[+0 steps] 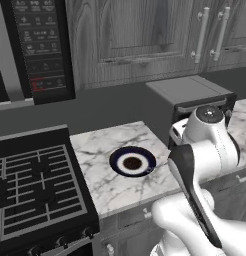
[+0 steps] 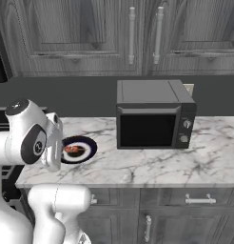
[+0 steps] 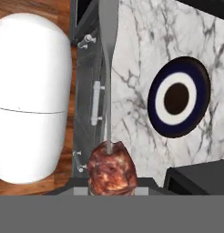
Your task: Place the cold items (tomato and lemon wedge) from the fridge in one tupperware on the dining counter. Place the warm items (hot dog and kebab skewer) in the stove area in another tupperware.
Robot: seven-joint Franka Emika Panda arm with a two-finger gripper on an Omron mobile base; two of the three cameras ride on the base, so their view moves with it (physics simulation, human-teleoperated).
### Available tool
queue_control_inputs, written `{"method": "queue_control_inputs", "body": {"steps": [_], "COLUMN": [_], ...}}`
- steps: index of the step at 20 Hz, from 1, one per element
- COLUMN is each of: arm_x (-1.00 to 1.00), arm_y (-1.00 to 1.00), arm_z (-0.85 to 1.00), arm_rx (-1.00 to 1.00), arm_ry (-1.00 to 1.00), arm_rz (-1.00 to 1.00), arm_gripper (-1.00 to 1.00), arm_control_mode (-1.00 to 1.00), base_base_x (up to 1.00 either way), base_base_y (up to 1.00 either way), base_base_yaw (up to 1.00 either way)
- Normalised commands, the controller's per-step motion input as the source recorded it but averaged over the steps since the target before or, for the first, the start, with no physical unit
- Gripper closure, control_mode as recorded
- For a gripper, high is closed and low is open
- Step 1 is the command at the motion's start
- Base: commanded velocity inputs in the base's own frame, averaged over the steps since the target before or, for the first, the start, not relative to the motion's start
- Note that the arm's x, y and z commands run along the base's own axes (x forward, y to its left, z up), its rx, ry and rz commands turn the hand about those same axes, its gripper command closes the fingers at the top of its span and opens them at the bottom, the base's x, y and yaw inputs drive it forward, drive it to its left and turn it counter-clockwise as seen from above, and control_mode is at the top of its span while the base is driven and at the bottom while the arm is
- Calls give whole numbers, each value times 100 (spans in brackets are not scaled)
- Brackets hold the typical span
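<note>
The red-brown meat kebab skewer (image 3: pixel 111 169) is cut off by the hand view's bottom band; the white arm hides part of the dark blue-rimmed plate (image 2: pixel 83 148).

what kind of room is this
A home kitchen, by the look of it: a black stove with burner grates, a microwave on a marble counter, and dark grey wood cabinets above.

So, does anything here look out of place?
Only the kebab skewer: it hangs right before the hand camera, past the counter edge above the cabinet fronts, while the dark blue plate sits aside on the marble.
</note>
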Motion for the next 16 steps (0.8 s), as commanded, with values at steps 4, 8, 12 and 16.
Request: {"method": "queue_control_inputs", "body": {"steps": [4,8,12,16], "arm_x": [-13,-31,0,0], "arm_y": [0,0,0,0], "arm_z": [-32,-35,0,0], "arm_rx": [-4,-2,0,0], "arm_ry": [-20,-15,0,0], "arm_rz": [0,0,0,0], "arm_gripper": [100,100,100,100], "arm_control_mode": [-100,-100,100,100], "base_base_x": [0,0,-70,-58], "base_base_y": [0,0,-25,-23], "base_base_yaw": [0,0,-27,-50]}}
